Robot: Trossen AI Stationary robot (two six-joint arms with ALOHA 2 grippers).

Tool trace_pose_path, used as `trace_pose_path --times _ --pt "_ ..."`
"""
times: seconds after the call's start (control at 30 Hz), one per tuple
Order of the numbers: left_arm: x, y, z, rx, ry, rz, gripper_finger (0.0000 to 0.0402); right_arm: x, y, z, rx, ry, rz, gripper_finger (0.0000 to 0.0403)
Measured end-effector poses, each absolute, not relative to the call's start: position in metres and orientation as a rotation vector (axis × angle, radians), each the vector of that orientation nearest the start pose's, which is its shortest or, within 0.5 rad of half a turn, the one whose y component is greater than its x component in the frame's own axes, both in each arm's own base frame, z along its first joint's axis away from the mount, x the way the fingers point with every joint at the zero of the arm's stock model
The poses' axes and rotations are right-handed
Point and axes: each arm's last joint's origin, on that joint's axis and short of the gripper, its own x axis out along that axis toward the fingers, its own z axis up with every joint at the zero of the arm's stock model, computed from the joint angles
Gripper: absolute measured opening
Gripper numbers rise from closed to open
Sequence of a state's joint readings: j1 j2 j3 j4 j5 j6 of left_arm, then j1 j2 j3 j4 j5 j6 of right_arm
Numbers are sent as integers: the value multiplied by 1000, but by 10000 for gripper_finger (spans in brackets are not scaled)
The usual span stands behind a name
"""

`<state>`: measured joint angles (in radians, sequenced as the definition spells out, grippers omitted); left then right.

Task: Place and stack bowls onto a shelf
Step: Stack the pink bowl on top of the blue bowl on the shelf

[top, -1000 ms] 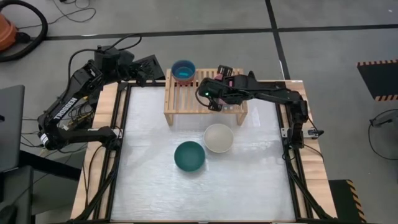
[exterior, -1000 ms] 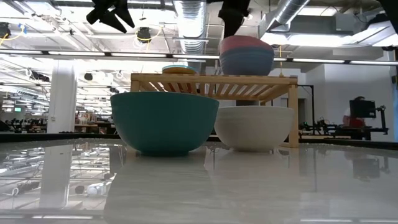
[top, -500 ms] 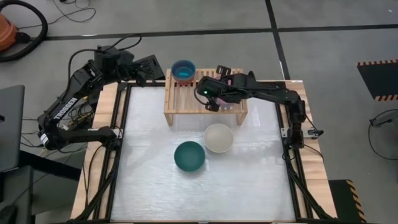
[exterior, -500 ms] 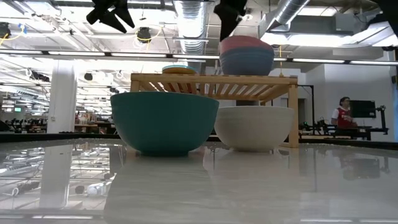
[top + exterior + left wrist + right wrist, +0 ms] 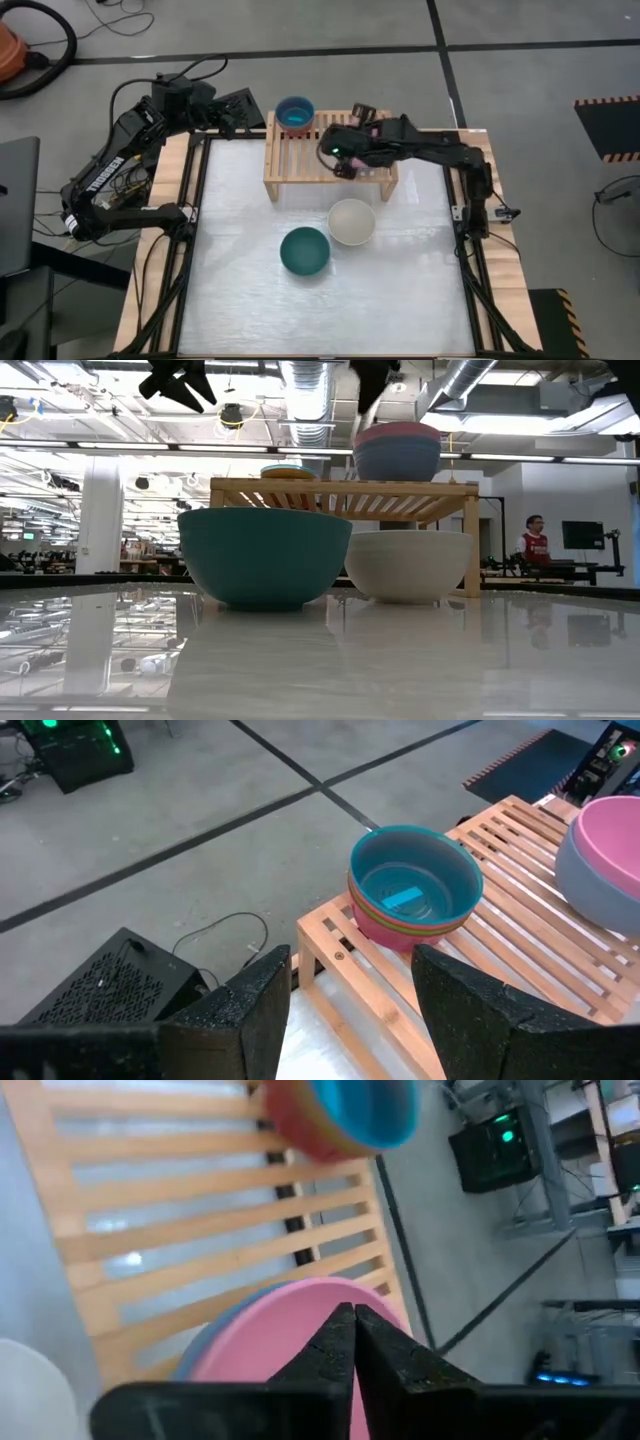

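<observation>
The light-wood shelf [image 5: 300, 160] stands at the table's far side. On its left end sits a stack of small bowls [image 5: 415, 890] with a cyan bowl on top. On its right part the light pink bowl [image 5: 280, 1340] is nested in the slate blue bowl [image 5: 397, 460]. My right gripper [image 5: 352, 1312] hovers shut right over the pink bowl, whose stack the arm hides in the high view. The dark teal bowl [image 5: 305, 251] and the cream white bowl [image 5: 352, 221] stand upright on the table in front of the shelf. My left gripper [image 5: 350, 970] waits open beyond the shelf's far left corner. My right gripper points down at the pink bowl's rim [image 5: 372, 424] on the shelf. The low view shows its fingertips close above the rim, and I cannot tell whether they touch it.
The teal and cream bowls stand side by side just before the shelf's front edge [image 5: 340, 488]. The white table top [image 5: 250, 300] stretches toward the near edge. A person [image 5: 535, 540] is in the room far behind the table.
My right gripper has risen slightly over the shelf, staying above the pink bowl. The pink bowl has settled lower into the slate blue bowl. No other bowl has moved.
</observation>
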<state>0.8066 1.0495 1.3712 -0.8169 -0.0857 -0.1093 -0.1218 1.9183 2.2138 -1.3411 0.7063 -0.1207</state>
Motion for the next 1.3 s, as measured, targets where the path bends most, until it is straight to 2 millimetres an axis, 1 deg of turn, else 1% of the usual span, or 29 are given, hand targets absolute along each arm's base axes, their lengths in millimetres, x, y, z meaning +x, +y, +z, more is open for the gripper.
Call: trace_pose_path --times 0.07,0.13,0.23,0.3,0.37,0.43,0.53,0.6,0.7,0.8,0.9,1.03,1.1,1.13,1.2,1.3 --pt "128 137 421 -276 434 899 192 357 -58 418 -366 1023 -710 47" --pt "128 137 421 -270 437 897 192 347 -52 429 -302 988 -736 50" --pt "128 137 421 -270 437 897 192 334 -43 430 -208 1015 -758 40" --pt "128 137 421 -270 437 898 192 331 -36 427 -143 1035 -761 30" --pt "128 137 421 -270 437 897 192 334 -26 421 -108 1044 -718 22" --pt "128 137 421 -270 437 897 192 336 -17 418 -109 1054 -689 19" --pt "128 137 421 -270 437 898 192 343 -6 406 -148 1089 -679 26" --pt "128 137 421 -270 437 897 192 347 -5 396 -153 1103 -717 34" --pt "128 137 421 -269 436 897 192 347 -11 386 -121 1106 -800 36" --pt "128 137 421 -256 443 893 192 345 -15 381 -69 1110 -837 26" --pt "128 137 421 -248 447 891 192 346 -15 378 -56 1127 -819 21" --pt "128 137 421 -240 451 889 192 346 -10 376 -91 1135 -812 33" --pt "128 137 421 -227 457 886 192 344 -8 381 -123 1102 -838 42" --pt "128 137 421 -221 459 885 192 341 -7 387 -131 1076 -843 45" --pt "128 137 421 -215 462 883 192 332 -7 404 -123 1005 -865 46" --pt "128 137 421 -213 459 883 192 313 -7 431 -43 889 -895 48"
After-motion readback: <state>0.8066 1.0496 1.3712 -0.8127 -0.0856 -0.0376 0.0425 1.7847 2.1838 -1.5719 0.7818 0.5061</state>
